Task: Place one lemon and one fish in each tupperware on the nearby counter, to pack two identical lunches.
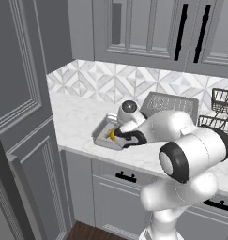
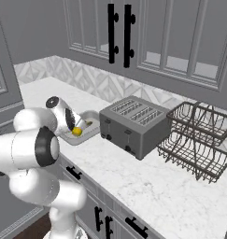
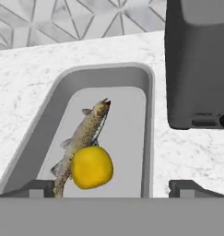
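The lemon (image 3: 91,167) sits inside the tupperware (image 3: 149,138), near its close end, touching the side of the fish (image 3: 81,140), which lies lengthwise along the tray floor with its head toward the far wall. The hand (image 3: 111,189) hangs just above them with its fingers spread wide on either side of the lemon and gripping nothing, so the fruit looks released and this tray appears to hold its pair. The step in hand reads as the withdrawal: lifting straight up, away from the tray floor, would keep the fingertips from nudging the round lemon, which could roll, or from catching the tray's flared wall. Only once well above the rim should the arm swing aside, and away from the toaster (image 2: 134,124) standing just beside the tray. The tupperware rests on the white marble-look counter (image 2: 147,186), near its front edge, over grey cabinets with black handles. Beyond the toaster stands a two-tier wire basket rack (image 2: 196,140). A pale geometric tile backsplash (image 1: 134,82) runs behind, under grey wall cabinets, and a tall grey panelled unit (image 1: 21,117) closes the counter's end.
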{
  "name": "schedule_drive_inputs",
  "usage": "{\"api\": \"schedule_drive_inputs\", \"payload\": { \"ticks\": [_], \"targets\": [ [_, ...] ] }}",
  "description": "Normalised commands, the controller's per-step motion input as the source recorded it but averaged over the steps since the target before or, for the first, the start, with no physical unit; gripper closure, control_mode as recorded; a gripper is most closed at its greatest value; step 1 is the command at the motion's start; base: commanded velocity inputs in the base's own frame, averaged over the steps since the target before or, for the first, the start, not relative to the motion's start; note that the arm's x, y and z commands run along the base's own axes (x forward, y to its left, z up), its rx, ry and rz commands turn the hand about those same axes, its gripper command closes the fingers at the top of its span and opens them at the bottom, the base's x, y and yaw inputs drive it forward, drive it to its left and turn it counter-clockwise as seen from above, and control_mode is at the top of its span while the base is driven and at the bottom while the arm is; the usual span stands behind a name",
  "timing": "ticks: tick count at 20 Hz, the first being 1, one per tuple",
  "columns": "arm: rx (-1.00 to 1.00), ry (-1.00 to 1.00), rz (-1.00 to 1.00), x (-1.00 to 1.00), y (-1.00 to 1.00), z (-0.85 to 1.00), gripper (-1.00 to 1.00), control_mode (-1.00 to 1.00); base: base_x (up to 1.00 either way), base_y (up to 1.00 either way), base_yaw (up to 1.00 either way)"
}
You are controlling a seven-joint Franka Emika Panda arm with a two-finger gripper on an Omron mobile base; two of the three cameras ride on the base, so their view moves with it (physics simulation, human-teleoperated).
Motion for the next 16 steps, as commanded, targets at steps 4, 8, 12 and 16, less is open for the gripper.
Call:
{"api": "schedule_drive_inputs", "payload": {
  "ticks": [4,8,12,16],
  "targets": [
    [0.06,-0.17,0.17,-1.00,-0.18,0.89,-1.00,-1.00,0.00,0.00,0.00],
    [-0.03,-0.06,0.22,-0.90,0.01,1.00,-1.00,-1.00,0.00,0.00,0.00],
    [-0.08,0.01,0.14,-1.00,0.00,1.00,-1.00,-1.00,0.00,0.00,0.00],
    [-0.14,0.15,0.06,-1.00,0.00,1.00,-1.00,-1.00,0.00,0.00,0.00]
  ]
}}
